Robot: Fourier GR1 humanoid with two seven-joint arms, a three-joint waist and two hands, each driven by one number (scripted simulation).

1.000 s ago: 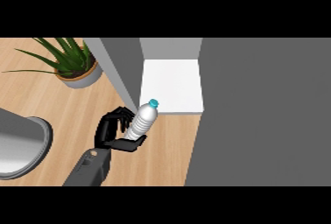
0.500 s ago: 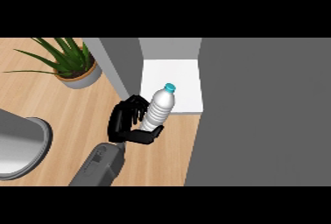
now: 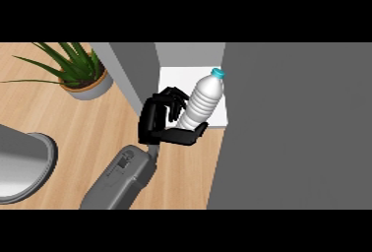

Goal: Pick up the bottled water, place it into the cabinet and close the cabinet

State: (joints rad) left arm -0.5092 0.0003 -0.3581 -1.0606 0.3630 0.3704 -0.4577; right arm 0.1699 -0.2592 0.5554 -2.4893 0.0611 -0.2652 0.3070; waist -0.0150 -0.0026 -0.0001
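A clear water bottle (image 3: 201, 101) with a blue cap (image 3: 216, 73) is held tilted, cap pointing up and to the right. My left hand (image 3: 161, 120) is shut on it: fingers curl round its left side and the thumb crosses under its base. The bottle hangs over the front part of the cabinet's white shelf (image 3: 174, 78). A big grey cabinet door (image 3: 298, 128) fills the right side, right next to the bottle. My right hand does not show.
A potted green plant (image 3: 76, 74) stands on the wooden counter (image 3: 94, 128) at the upper left. A grey cabinet side wall (image 3: 134, 69) rises between plant and shelf. A grey rounded vessel (image 3: 25, 167) sits at the left edge.
My left hand has carried the bottle up and to the right, from over the counter's edge to over the white shelf. The bottle looks larger, nearer the camera.
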